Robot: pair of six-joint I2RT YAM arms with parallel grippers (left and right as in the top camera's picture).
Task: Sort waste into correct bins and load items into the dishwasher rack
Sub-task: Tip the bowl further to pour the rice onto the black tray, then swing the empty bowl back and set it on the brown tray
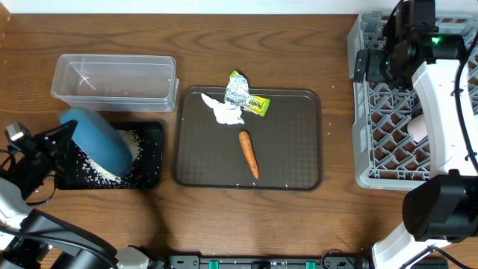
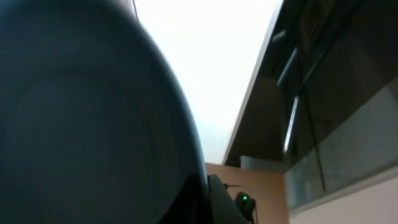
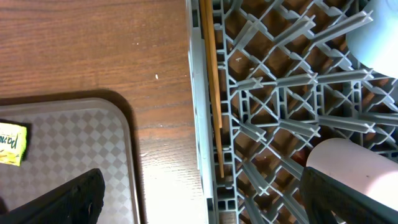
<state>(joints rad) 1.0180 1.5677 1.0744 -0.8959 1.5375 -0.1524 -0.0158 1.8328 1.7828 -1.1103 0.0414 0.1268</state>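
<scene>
My left gripper (image 1: pixel 63 138) is shut on the round blue plate (image 1: pixel 97 140) and holds it tilted over the black tray (image 1: pixel 153 161), where white rice (image 1: pixel 134 140) lies. The plate (image 2: pixel 81 124) fills about the left half of the left wrist view. The tissue (image 1: pixel 224 112), foil wrapper (image 1: pixel 245 93) and carrot (image 1: pixel 249 153) lie on the brown serving tray (image 1: pixel 291 149). My right gripper (image 1: pixel 370 67) is open and empty over the left edge of the grey rack (image 1: pixel 388 161); in the right wrist view it (image 3: pixel 208 202) spans that edge. The chopsticks (image 3: pixel 211 81) and a whitish cup (image 3: pixel 354 168) lie in the rack (image 3: pixel 273 112).
The clear tub (image 1: pixel 112 78) stands behind the black tray. A second pale vessel (image 3: pixel 379 37) sits in the rack's far part. The serving tray's corner (image 3: pixel 62 149) and the wrapper's edge (image 3: pixel 12 142) show left of my right gripper. Bare wooden table (image 1: pixel 336 112) separates tray and rack.
</scene>
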